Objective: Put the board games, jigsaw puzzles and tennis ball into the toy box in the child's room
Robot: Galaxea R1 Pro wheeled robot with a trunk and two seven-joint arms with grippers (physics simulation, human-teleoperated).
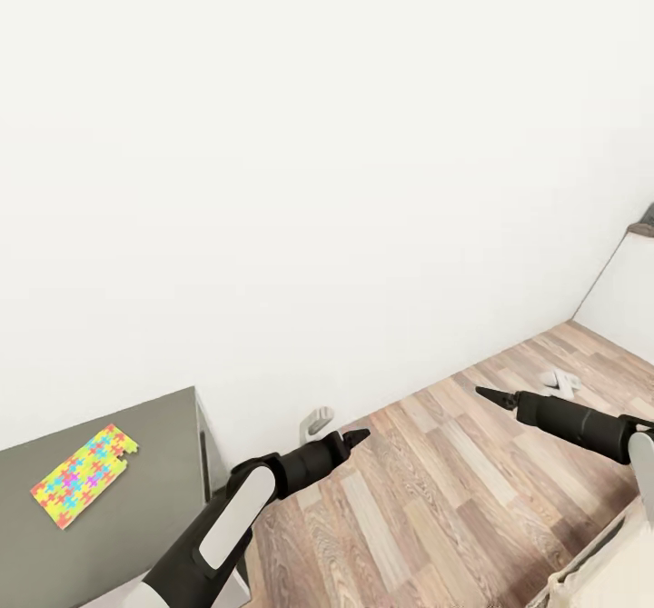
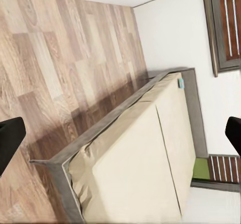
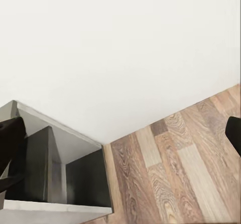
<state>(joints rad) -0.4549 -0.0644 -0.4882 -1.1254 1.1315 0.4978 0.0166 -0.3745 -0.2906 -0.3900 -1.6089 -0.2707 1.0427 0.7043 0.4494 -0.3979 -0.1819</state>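
The robot appears to be between pick-ups, travelling or turning within the child's room rather than handling anything: both arms reach forward over the wood-plank floor (image 1: 427, 490), and nothing sits between the fingers of either pincer. In the head view the left pincer (image 1: 356, 436) looks drawn to a point, yet its wrist view shows the two dark fingertips (image 2: 10, 138) standing wide apart at the frame's edges with the bed (image 2: 145, 163) between them, so I judge it released and empty; the right pincer (image 1: 488, 394) likewise shows spread fingertips (image 3: 10, 138) in its own camera, released with nothing held. One jigsaw puzzle (image 1: 84, 474) lies flat on the dark grey bench (image 1: 154, 490) just beside the left arm, near the bench's corner. The toy box, the ball and the board games are not to be seen here (the bed's mattress, as far as it shows, looks bare). The next move likely calls for turning the base toward the bench, bringing the left pincer down over the thin puzzle sheet, and catching an edge of it, since a flat sheet offers little to grip from above.
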